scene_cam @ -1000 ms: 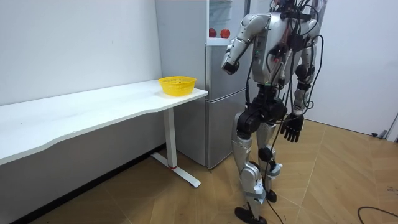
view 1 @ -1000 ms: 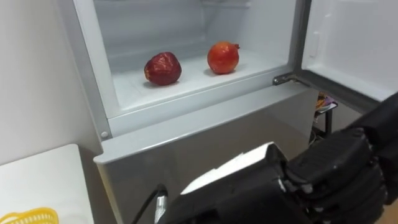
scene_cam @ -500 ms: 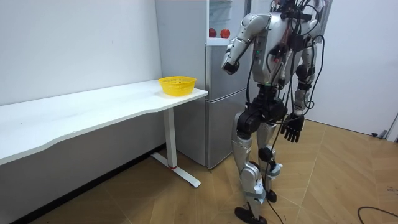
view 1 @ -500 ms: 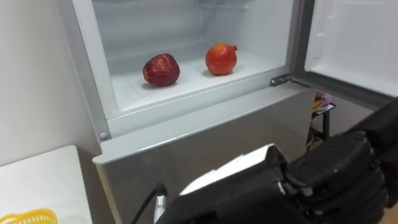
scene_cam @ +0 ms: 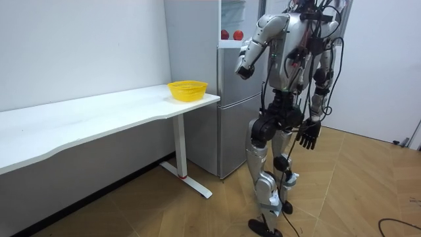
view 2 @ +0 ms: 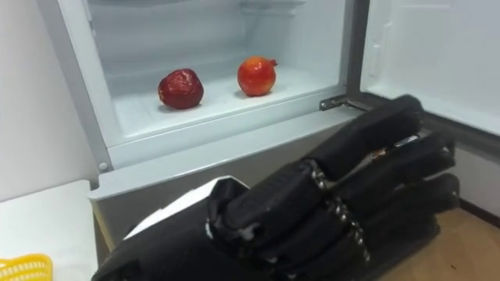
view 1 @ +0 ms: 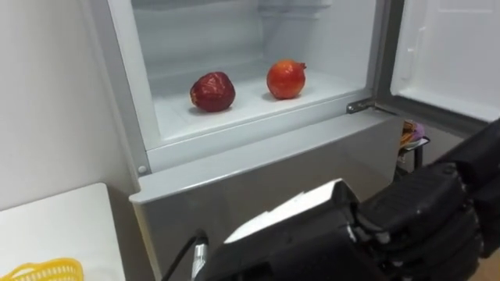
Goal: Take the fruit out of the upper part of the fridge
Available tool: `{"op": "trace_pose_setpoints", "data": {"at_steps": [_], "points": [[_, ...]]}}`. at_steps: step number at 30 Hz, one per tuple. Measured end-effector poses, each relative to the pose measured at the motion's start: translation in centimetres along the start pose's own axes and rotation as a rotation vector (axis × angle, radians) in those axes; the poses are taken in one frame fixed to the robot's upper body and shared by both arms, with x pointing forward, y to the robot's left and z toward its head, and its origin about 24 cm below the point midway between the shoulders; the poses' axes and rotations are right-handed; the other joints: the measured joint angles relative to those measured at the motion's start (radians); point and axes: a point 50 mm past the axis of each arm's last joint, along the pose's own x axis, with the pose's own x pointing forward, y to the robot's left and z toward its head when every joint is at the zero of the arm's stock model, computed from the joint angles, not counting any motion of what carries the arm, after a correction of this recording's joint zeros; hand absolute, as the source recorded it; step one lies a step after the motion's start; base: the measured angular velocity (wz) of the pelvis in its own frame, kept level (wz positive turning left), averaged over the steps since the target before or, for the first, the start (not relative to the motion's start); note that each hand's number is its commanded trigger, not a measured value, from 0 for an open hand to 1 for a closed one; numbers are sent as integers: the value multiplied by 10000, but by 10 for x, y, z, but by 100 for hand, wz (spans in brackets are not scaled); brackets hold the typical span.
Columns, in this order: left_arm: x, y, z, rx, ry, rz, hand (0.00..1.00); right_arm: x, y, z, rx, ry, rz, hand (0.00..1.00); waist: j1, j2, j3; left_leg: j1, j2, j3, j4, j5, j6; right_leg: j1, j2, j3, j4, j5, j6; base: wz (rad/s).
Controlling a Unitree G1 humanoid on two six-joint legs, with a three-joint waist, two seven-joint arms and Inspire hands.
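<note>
Red stuff first: you've got two round fruits on the white shelf point(view 1: 250, 111) of the upper fridge point(view 1: 273, 168) compartment. Neither one is in a hand. The dark fruit point(view 1: 212, 91) sits to the left. The orange fruit point(view 1: 286, 79) is to its right and a bit further back, with a little crown poking off its top right. They're near each other but not touching. The door point(view 1: 449, 47) is swung open on the right.

Your left hand point(view 2: 305, 215) is up right in front of the head camera, below the compartment and well short of the shelf. Its fingers lie side by side, pointing right, loosely extended with a slight bend, and there's nothing in them. In the room view you can see that arm raised in front of the chest, with the hand level with the fridge's lower section, just under the open compartment.

Your right hand point(scene_cam: 308, 137) hangs down by the hip with the fingers relaxed and spread, holding nothing.

The robot stands upright facing the fridge, close to it. The white table point(scene_cam: 99, 112) is off to its left. A yellow basket point(scene_cam: 187, 89) sits on the table end nearest the fridge. In the left eye view, its rim peeks in at the bottom left corner.
</note>
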Motion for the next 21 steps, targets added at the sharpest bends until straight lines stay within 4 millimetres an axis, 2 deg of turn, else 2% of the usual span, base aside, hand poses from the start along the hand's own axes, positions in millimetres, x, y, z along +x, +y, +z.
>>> {"op": "trace_pose_setpoints", "data": {"at_steps": [5,7,9,11,16,20,21], "points": [[-3,3,18,902,-309,387,0,-1,-2,-7,-243,178,-394,0,474,31,-20,-84,20,-256,11,1,-1,-60,-31,-267,20,4,-13,14],[-7,8,23,1258,-353,901,0,-1,-3,-5,-506,139,-466,0,848,51,-34,-155,19,-302,37,2,-2,3,-48,-326,1,-1,-21,6],[-10,12,27,1617,-248,1421,0,-1,-3,-6,-572,158,-530,0,1052,69,-45,-147,15,-460,58,3,-2,111,-81,-463,-38,-2,-22,19],[-20,13,39,2236,-328,2135,0,-1,-4,-5,-657,93,-666,0,1272,120,-75,-140,11,-564,85,4,-2,125,-87,-505,-34,-21,-27,16],[-46,18,58,3314,-676,4380,0,-1,-3,-6,-464,25,-838,0,1711,174,-53,-37,6,-969,81,12,-14,488,-155,-929,-176,-77,-47,24],[-71,21,77,5534,29,6636,0,-1,2,-16,-382,260,-1013,0,2122,51,-2,10,-24,-1240,165,20,-23,591,-232,-1260,-171,-221,-68,23],[-77,21,84,6297,137,7365,0,-1,4,-18,-517,293,-978,0,2250,43,-16,-18,-31,-1405,174,19,-24,649,-244,-1383,-177,-233,-70,29]]}}
